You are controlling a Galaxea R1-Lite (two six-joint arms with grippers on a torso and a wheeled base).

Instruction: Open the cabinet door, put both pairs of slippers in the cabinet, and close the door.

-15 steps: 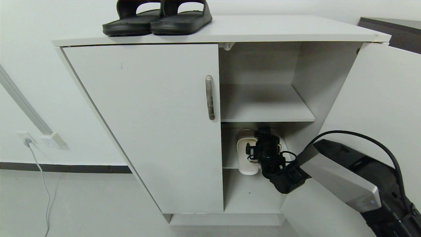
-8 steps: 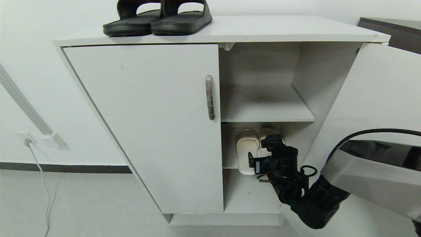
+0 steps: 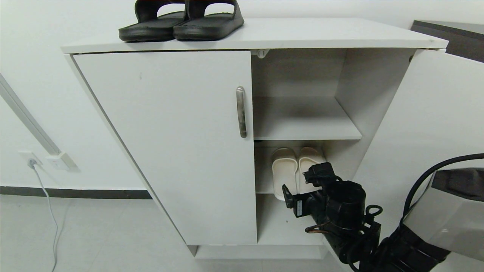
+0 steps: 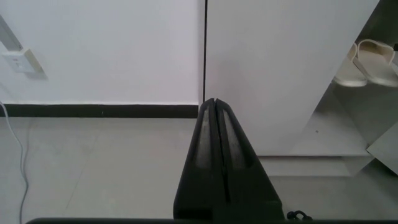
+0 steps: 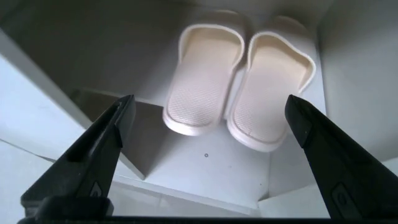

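A pair of black slippers (image 3: 181,20) lies on top of the white cabinet (image 3: 340,34), at its left. The cabinet's left door (image 3: 170,143) is shut and its right door (image 3: 427,113) stands wide open. A pair of cream slippers (image 3: 291,170) (image 5: 239,74) sits side by side on the lower shelf, toes inward. My right gripper (image 3: 302,181) (image 5: 209,106) is open and holds nothing, just outside the cabinet in front of that pair. My left gripper (image 4: 214,102) is shut and holds nothing, low over the floor, left of the cabinet's front.
The middle shelf (image 3: 302,121) is bare. A metal handle (image 3: 241,111) sticks out at the left door's edge. A wall socket with a hanging cable (image 3: 32,163) is at the far left. Dark furniture (image 3: 453,34) stands behind the open door.
My right arm has drawn back out of the cabinet and higher, leaving the cream slippers on the lower shelf, now fully uncovered. The black slippers have not moved.
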